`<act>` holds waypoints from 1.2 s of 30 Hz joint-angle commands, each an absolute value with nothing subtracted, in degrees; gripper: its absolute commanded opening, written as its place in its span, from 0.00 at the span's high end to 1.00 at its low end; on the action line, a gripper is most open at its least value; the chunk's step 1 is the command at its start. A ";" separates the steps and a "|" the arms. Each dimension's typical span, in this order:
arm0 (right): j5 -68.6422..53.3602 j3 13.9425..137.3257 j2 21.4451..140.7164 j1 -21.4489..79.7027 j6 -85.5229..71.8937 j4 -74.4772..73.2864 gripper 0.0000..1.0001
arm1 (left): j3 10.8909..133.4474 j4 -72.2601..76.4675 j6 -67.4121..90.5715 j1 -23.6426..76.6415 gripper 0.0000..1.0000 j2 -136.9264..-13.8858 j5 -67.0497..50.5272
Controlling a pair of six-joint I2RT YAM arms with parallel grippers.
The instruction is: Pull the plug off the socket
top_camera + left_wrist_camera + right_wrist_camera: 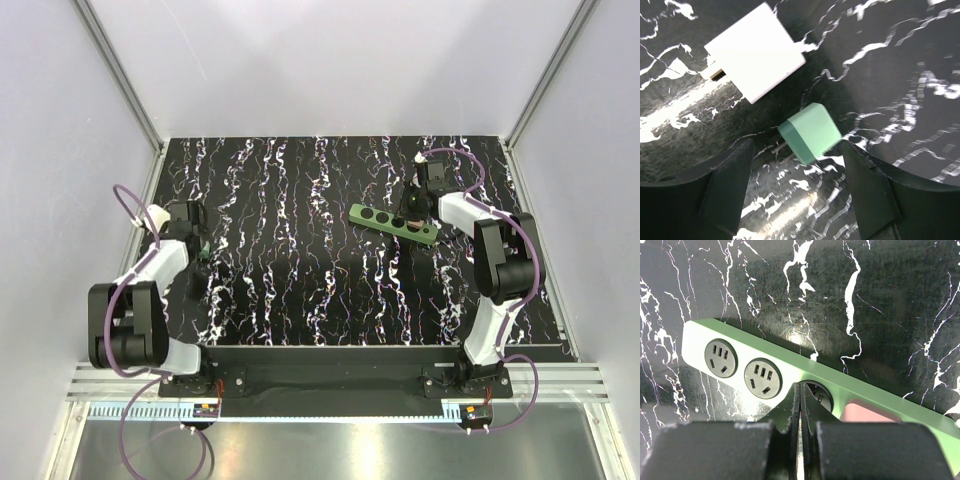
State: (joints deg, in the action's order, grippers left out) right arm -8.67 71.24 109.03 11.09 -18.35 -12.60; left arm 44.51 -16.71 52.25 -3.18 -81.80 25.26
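Note:
The green power strip (850, 390) lies at an angle on the black marbled table, at the right in the top view (392, 223). A pink plug (871, 413) sits in its last socket, next to my right fingers. My right gripper (800, 390) is shut with nothing between its fingers, its tips resting on the strip at the third socket hole (821, 395); in the top view my right gripper (412, 214) is over the strip. My left gripper (797, 195) is open and empty at the table's left. A loose green plug (811, 132) lies just beyond its fingertips.
A white square adapter (755, 50) lies on the table beyond the green plug. Two free socket holes (740, 367) show at the strip's left end. Walls with metal rails (540, 80) close in the table at the back and sides.

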 commanded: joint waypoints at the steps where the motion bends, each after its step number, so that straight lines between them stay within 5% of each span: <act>1: -12.57 70.14 112.51 12.57 -18.46 -15.82 0.97 | 44.91 -14.33 50.46 -1.68 0.24 -75.69 24.26; 8: -11.95 68.12 106.71 12.57 -19.34 -13.27 0.96 | 46.40 -5.73 40.44 14.37 0.24 -70.40 24.17; 14: -12.22 66.80 100.38 12.57 -20.30 -11.51 0.89 | 51.22 -0.27 33.67 29.51 0.25 -77.50 19.78; 25: 3.23 56.79 79.38 11.17 -22.05 -11.95 0.53 | 65.45 2.72 27.60 44.20 0.21 -92.71 5.99; 31: 0.88 51.24 78.04 -3.76 -28.39 -11.52 0.52 | 80.72 0.62 26.20 47.63 0.21 -105.98 3.16; 36: -2.72 51.15 84.01 -6.50 -29.35 -10.11 0.53 | 96.83 -6.32 22.60 50.61 0.21 -120.22 6.66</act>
State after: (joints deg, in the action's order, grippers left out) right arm -0.36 51.00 81.36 -6.48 -27.35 -11.88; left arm 89.21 -3.51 26.26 48.64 -115.59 5.72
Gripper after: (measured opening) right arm 0.470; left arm 0.788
